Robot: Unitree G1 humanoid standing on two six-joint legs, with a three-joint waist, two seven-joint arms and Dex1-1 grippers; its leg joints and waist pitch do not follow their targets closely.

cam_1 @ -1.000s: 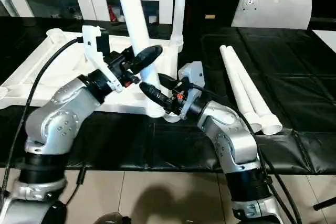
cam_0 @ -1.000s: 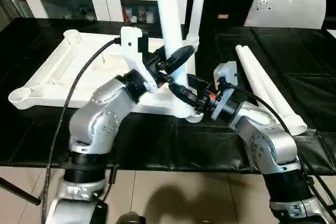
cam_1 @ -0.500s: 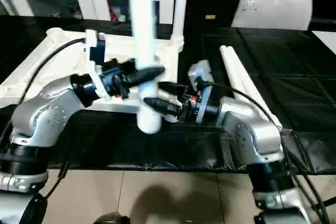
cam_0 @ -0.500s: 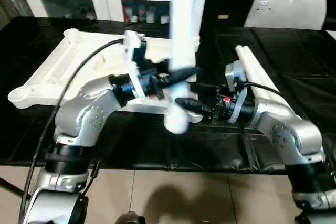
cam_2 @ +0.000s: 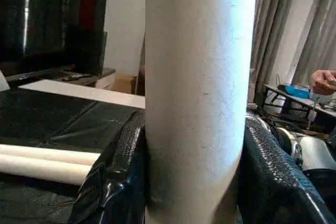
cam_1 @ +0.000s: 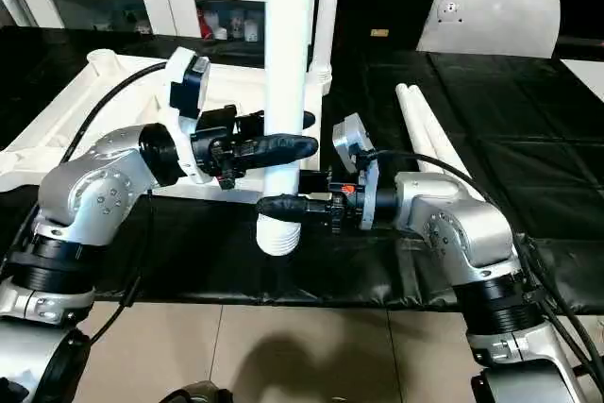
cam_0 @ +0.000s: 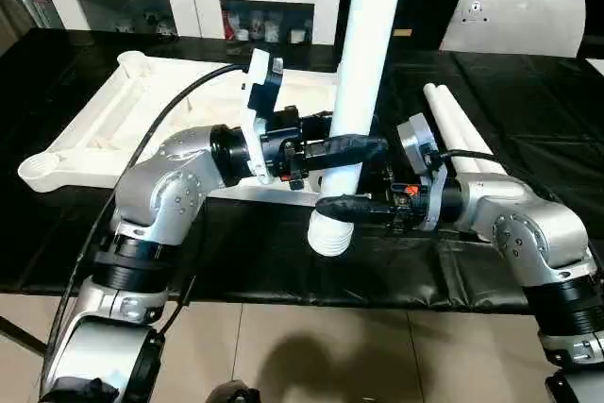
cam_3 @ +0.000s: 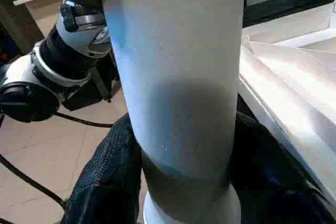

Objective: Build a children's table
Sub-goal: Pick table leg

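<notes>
moved level away from the upturned white ribbed plastic tabletop's (cam_0: 113, 125) near corner socket since a second ago, the long round tapered white leg (cam_0: 354, 101) now stands upright above the black table edge, left gripper (cam_0: 344, 150) and right gripper (cam_0: 340, 205) both clamped around it

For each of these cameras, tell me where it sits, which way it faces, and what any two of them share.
Head stereo pair: looks forward and down over both silver forearms at the upside-down table top, the held leg and two spare legs.
Left wrist: looks along the left end effector, clamped on that leg.
Right wrist: looks along the right end effector, clamped lower on it, the left arm behind.
Shared: all show the held leg.
</notes>
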